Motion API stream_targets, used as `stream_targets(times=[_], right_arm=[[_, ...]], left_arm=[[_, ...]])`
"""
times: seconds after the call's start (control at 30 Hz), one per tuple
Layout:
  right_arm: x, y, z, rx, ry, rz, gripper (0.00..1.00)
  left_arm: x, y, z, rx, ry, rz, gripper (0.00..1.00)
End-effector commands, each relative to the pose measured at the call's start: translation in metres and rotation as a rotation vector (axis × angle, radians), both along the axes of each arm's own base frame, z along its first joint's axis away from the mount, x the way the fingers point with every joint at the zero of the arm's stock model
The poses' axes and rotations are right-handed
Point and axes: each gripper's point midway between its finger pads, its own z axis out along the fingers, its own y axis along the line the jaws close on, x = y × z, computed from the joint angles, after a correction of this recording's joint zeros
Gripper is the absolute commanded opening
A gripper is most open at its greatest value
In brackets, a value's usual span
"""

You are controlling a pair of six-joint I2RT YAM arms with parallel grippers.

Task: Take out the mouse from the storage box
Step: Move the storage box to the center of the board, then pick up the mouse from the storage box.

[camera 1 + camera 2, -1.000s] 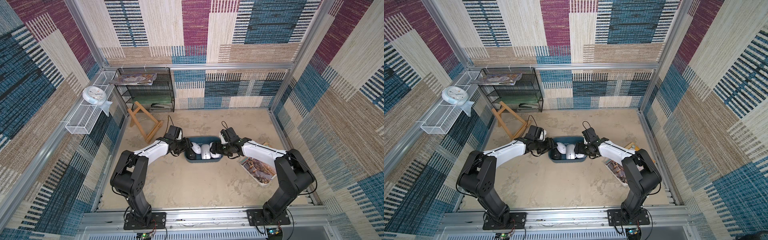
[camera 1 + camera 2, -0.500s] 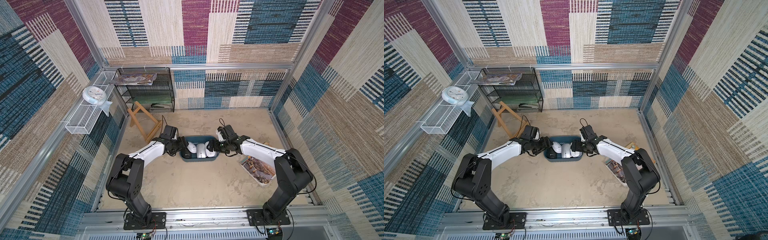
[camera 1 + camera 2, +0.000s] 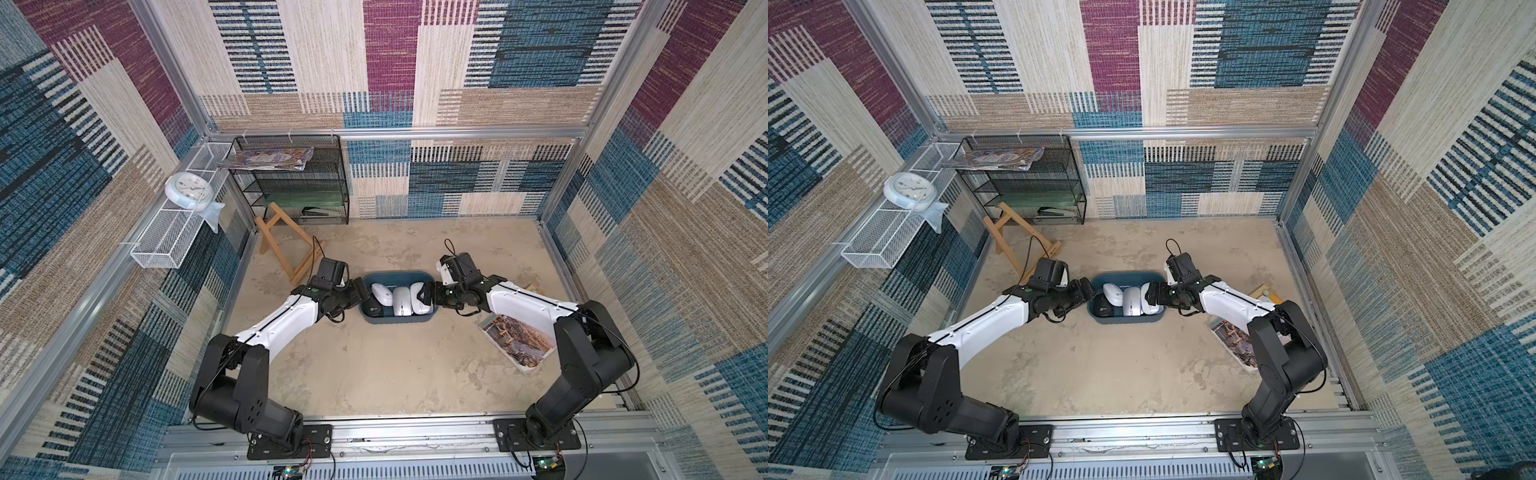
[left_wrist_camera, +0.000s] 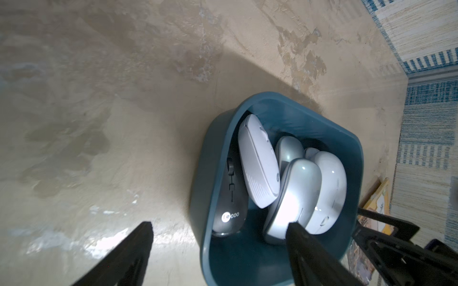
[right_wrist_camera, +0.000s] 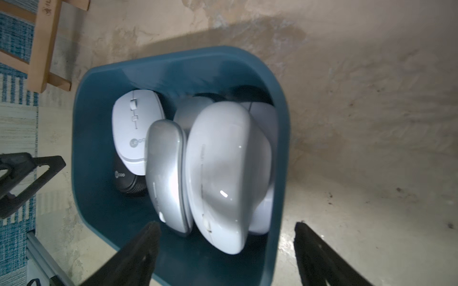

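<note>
Left wrist view, left fingers (image 4: 309,252) wide, empty, straddling storage box (image 4: 198,198) wall

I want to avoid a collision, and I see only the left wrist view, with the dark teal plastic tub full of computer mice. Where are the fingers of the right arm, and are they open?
Observer: The right fingers are open, at the end of the dark teal plastic tub far from the left arm. In the right wrist view one is over its inside and the other is over the floor outside its wall.
Operator: Thank you. Is something on the floor near my left wrist?
Observer: Yes. In a top view a light wooden folding stand is on the floor just beyond that wrist, apart from the tub.
</note>
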Motion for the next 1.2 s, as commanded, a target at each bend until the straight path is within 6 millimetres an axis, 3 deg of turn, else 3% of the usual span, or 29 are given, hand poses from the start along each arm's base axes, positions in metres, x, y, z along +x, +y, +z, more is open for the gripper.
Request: stream_targets(times=[0.0, 0.1, 0.23, 0.37, 0.5, 0.63, 0.73, 0.93, 1.17], right_arm=[[-0.001, 0.010, 0.004, 0.012, -0.008, 0.032, 0.88], [0.000, 0.014, 0.004, 0.013, -0.010, 0.042, 0.88], [0.006, 0.004, 0.008, -0.045, -0.042, 0.011, 0.88], [0.012, -0.031, 0.018, -0.171, -0.112, -0.060, 0.88], [0.009, -0.068, 0.028, -0.234, -0.175, -0.120, 0.89], [-0.001, -0.093, 0.032, -0.280, -0.236, -0.177, 0.89], [-0.009, -0.106, 0.032, -0.294, -0.273, -0.212, 0.89], [-0.019, -0.124, 0.031, -0.314, -0.351, -0.256, 0.90], [-0.024, -0.123, 0.037, -0.273, -0.406, -0.248, 0.92]], left_arm=[[-0.011, 0.020, 0.006, 0.063, -0.029, 0.040, 0.92], [-0.019, 0.034, 0.017, 0.055, -0.058, 0.072, 0.99], [-0.031, 0.053, 0.032, 0.055, -0.077, 0.126, 0.99], [-0.039, 0.075, 0.043, 0.030, -0.075, 0.224, 0.99], [-0.037, 0.072, 0.048, -0.002, -0.068, 0.172, 0.99], [-0.037, 0.068, 0.044, 0.004, -0.012, 0.174, 0.97], [-0.040, 0.053, 0.051, 0.078, 0.035, 0.147, 0.97], [-0.030, -0.009, 0.054, 0.125, 0.051, 0.040, 0.95], [-0.018, -0.039, 0.043, 0.230, 0.134, 0.036, 0.93]])
